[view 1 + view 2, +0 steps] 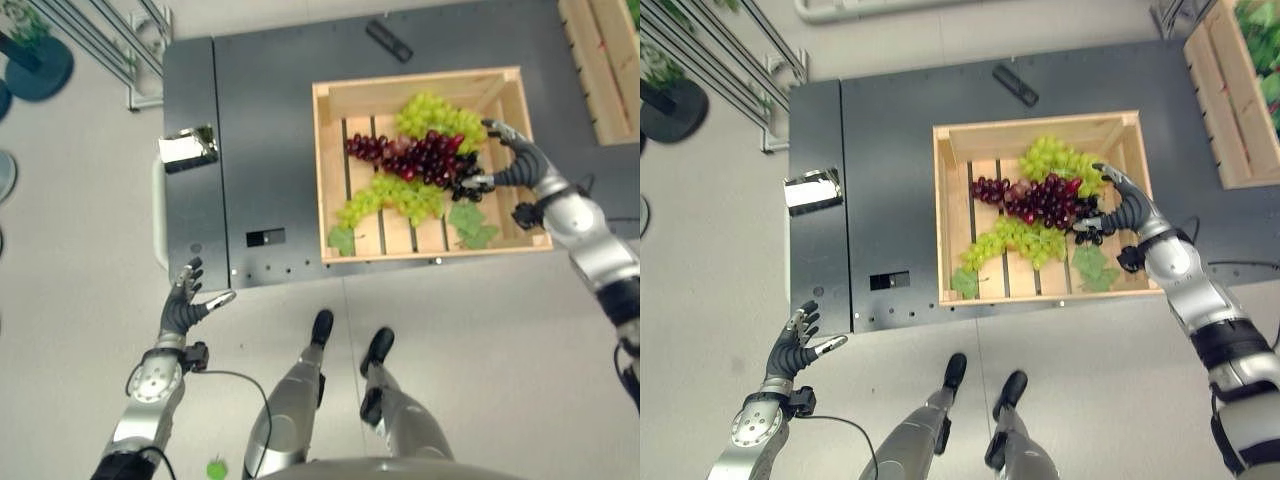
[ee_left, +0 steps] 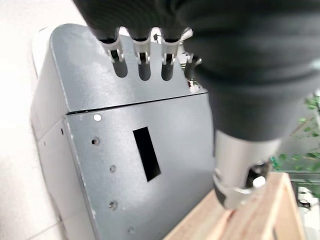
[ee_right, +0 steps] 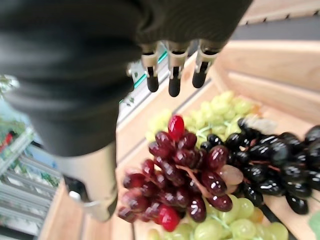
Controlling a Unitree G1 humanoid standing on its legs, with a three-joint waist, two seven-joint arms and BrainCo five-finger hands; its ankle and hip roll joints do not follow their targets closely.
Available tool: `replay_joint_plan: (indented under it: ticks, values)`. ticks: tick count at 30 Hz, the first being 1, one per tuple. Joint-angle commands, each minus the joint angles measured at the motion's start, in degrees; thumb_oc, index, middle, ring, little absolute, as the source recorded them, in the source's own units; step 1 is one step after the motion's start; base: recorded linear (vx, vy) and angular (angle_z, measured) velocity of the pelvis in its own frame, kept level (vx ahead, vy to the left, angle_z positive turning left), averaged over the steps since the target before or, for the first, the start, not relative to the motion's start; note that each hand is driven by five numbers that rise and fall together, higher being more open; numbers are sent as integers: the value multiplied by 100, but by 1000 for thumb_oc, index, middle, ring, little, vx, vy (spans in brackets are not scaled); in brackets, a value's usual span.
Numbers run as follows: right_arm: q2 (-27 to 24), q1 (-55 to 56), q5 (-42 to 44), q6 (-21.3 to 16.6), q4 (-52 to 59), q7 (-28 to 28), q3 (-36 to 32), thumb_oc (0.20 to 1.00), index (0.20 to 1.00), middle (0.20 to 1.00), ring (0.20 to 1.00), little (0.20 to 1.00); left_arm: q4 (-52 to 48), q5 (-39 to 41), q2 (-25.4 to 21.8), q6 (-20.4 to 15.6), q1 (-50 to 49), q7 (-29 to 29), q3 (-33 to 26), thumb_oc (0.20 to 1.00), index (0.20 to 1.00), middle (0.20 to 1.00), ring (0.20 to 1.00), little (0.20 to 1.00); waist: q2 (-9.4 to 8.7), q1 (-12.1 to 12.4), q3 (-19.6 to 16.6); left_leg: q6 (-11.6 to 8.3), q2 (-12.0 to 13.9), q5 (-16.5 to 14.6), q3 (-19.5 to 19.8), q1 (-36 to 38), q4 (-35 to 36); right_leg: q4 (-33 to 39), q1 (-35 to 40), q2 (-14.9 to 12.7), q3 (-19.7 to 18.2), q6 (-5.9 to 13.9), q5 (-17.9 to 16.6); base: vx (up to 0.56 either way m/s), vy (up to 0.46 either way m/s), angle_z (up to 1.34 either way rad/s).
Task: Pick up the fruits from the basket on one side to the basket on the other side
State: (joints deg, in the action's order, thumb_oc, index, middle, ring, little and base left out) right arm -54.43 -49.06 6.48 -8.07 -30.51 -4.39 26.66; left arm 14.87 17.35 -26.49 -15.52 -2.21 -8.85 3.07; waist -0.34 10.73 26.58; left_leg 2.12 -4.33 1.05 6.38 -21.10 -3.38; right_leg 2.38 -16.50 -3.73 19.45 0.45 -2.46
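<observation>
Over the crate (image 1: 952,210), right hand (image 1: 1127,210) fingers spread above red grapes (image 3: 180,185); black grapes (image 3: 272,167) clearer from the wrist.

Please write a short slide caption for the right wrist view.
Open right hand hovering above red grapes, black grapes and green grapes in the wooden crate.

A dark grey table (image 1: 890,180) stands on a pale floor (image 1: 700,260), with a small black oblong, perhaps a remote (image 1: 1015,85), lying near its far edge. On the table's left part rests a shiny silver object (image 1: 813,191), too glary to identify. Metal frame bars (image 1: 730,60) and a round dark base (image 1: 670,108) stand on the floor beyond the table's left corner.
</observation>
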Motion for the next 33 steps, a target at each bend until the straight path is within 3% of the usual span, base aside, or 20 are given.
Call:
replay_joint_plan:
  ticks: [1,3,4,5,6,12,25,33]
  values:
    - [-563,-764,-175,-123,30,-224,521,1000,1000,1000,1000,1000,-366,187,-244,-323,-97,-197,-118,1000,1000,1000,1000,1000,-274,100,-43,-203,-44,71,-145,-242,-289,-627,-320,-707,-147,436,-46,0,0,0]
    - [-597,-920,-246,-138,-23,-257,649,1000,1000,1000,1000,1000,-407,174,-243,-340,-92,-219,-113,1000,1000,1000,1000,1000,-284,95,-14,-209,-50,78,-142,-298,-307,-640,-360,-715,-141,435,-47,28,-31,3]
    - [-684,-1170,-461,-121,-56,-228,947,1000,1000,1000,1000,1000,-437,133,-255,-347,-72,-287,-140,1000,1000,1000,1000,1000,-313,105,34,-252,-28,-69,-94,-327,-333,-693,-407,-667,-224,466,93,-45,-43,7]
    - [-693,-1248,-479,-130,-60,-217,1036,1000,1000,1000,1000,1000,-416,112,-253,-356,-39,-324,-152,1000,1000,1000,1000,1000,-320,91,111,-224,-56,82,-129,-457,-378,-710,-510,-716,-144,421,-43,48,-88,7]
    - [-666,-1273,-478,-133,-107,-217,1083,1000,1000,1000,1000,1000,-401,97,-267,-361,-21,-370,-170,1000,1000,1000,1000,1000,-335,102,107,-265,-20,-66,-81,-410,-365,-727,-486,-664,-223,455,101,-24,-44,3]
    - [-496,-1502,-625,-107,-276,-90,1543,1000,1000,1000,1000,1000,-301,117,-348,-352,110,-436,-140,1000,1000,1000,1000,1000,-434,131,284,-285,32,15,-73,-511,-278,-753,-663,-629,-235,439,98,7,-43,-1]
    - [-328,-1512,-671,-106,-260,88,1860,1000,1000,1000,1000,1000,-258,90,-326,-338,190,-443,39,1000,1000,1000,1000,1000,-510,151,321,-276,-1,4,-39,-888,-360,-728,-966,-652,-218,465,50,3,-10,0]
    - [-37,-1766,-715,48,-543,179,2032,1000,1000,1000,1000,1000,-136,63,-321,-323,241,-573,21,1000,1000,1000,1000,1000,-650,132,321,-275,11,-24,-23,-965,-379,-687,-1027,-599,-255,445,44,2,-1,0]
